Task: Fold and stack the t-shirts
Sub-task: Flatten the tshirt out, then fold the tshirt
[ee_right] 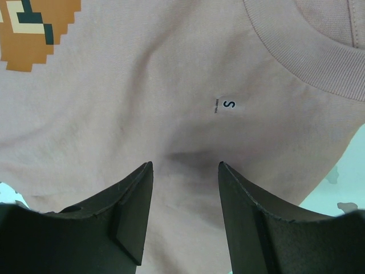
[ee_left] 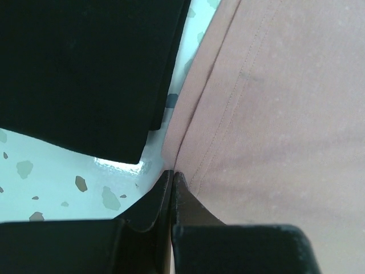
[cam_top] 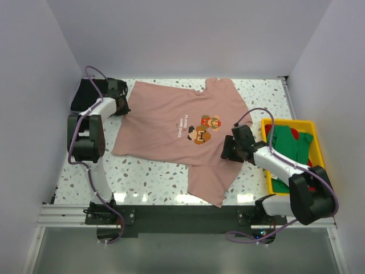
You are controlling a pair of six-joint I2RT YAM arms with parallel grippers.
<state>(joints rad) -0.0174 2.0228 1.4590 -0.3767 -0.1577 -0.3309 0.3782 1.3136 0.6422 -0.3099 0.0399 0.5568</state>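
Observation:
A dusty-pink t-shirt [cam_top: 165, 123] with pixel-art figures lies spread on the table, its collar toward the right arm. My left gripper [cam_top: 122, 106] sits at the shirt's far-left edge. In the left wrist view its jaws [ee_left: 171, 174] are pressed together on the pink hem [ee_left: 274, 114]. A folded black t-shirt [cam_top: 85, 95] lies just left of it [ee_left: 85, 68]. My right gripper [cam_top: 231, 149] hovers open over the pink cloth [ee_right: 142, 103] near the collar [ee_right: 308, 54], with nothing between its fingers [ee_right: 185, 166].
A yellow bin [cam_top: 315, 132] stands at the right edge and holds a green t-shirt [cam_top: 293, 147] and a red one [cam_top: 311, 166]. White walls close in the table on three sides. Speckled tabletop [cam_top: 148, 177] shows in front of the shirt.

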